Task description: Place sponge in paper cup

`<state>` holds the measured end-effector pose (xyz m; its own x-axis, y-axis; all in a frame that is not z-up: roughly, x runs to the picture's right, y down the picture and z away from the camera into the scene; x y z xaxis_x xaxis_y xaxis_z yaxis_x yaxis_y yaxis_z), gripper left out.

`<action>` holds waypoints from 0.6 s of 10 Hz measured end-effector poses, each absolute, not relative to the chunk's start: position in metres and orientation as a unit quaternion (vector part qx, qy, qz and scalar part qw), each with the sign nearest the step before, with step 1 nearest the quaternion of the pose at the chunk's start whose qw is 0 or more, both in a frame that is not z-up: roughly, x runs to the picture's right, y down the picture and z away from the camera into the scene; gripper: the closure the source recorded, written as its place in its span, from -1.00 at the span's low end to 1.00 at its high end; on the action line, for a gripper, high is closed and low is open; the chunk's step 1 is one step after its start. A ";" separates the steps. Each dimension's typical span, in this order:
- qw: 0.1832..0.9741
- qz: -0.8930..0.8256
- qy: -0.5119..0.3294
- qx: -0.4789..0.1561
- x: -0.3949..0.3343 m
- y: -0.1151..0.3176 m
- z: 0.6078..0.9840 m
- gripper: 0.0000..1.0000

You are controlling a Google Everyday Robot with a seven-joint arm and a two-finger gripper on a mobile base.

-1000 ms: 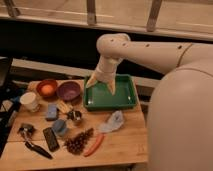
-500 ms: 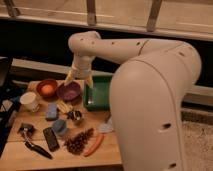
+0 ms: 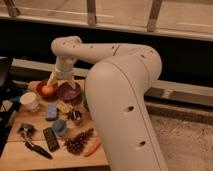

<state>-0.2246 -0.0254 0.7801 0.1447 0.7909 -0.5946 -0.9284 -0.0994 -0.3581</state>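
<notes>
The white paper cup (image 3: 30, 101) stands upright at the left of the wooden table (image 3: 15, 155). A light blue sponge (image 3: 51, 112) lies flat on the table just right of the cup and slightly nearer. My gripper (image 3: 53, 80) hangs at the end of the white arm (image 3: 95, 52). It is above the bowls at the back left, behind and above both the sponge and the cup. It touches neither of them.
A red bowl (image 3: 45, 90) holding an orange fruit and a purple bowl (image 3: 69, 93) sit under the gripper. Nearer are a yellow item (image 3: 64, 106), a blue object (image 3: 60, 127), a black remote (image 3: 50, 139), a bunch of dark grapes and an orange carrot-like piece (image 3: 92, 147). The arm's bulk covers the table's right side.
The arm has swung left, from over the green tray to over the bowls. The arm now hides the tray. The sponge and cup have not moved.
</notes>
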 end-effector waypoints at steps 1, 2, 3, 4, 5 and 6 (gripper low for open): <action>0.664 0.648 0.096 -0.361 -0.222 -0.026 0.781 -0.60; 0.663 0.648 0.096 -0.362 -0.222 -0.026 0.781 -0.60; 0.664 0.647 0.095 -0.362 -0.224 -0.026 0.780 -0.60; 0.667 0.646 0.099 -0.358 -0.220 -0.026 0.780 -0.60; 0.675 0.644 0.097 -0.347 -0.226 -0.026 0.778 -0.60; 0.680 0.641 0.092 -0.345 -0.242 -0.021 0.779 -0.60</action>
<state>-0.2418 -0.0207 0.7790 0.1613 0.8081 -0.5665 -0.9346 -0.0593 -0.3508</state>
